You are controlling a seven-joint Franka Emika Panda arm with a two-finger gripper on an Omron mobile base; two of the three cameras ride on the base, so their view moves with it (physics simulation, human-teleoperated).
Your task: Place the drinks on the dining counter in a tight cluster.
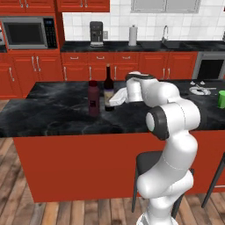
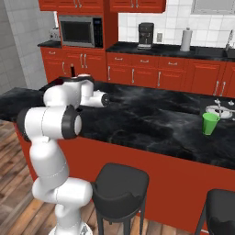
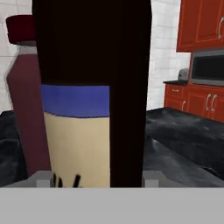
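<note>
Now clamped on the wine bottle [image 1: 108, 90], upright on the dining counter [image 1: 52, 110] just beside the maroon bottle [image 1: 93, 98].

Gripper [image 1: 115, 99] closed around the wine bottle's labelled lower body, as seen from the left base. Risks: tipping the wine bottle if released off-vertical, or knocking over the maroon bottle on retreat, given the narrow gap. Hand view brings the label and red cap up close; right base view adds a green cup [image 2: 210, 124] farther along.

Home kitchen, red cabinets [image 1: 37, 66], microwave [image 1: 29, 33], sink [image 1: 166, 43], coffee mkr [image 1: 96, 33]
</note>
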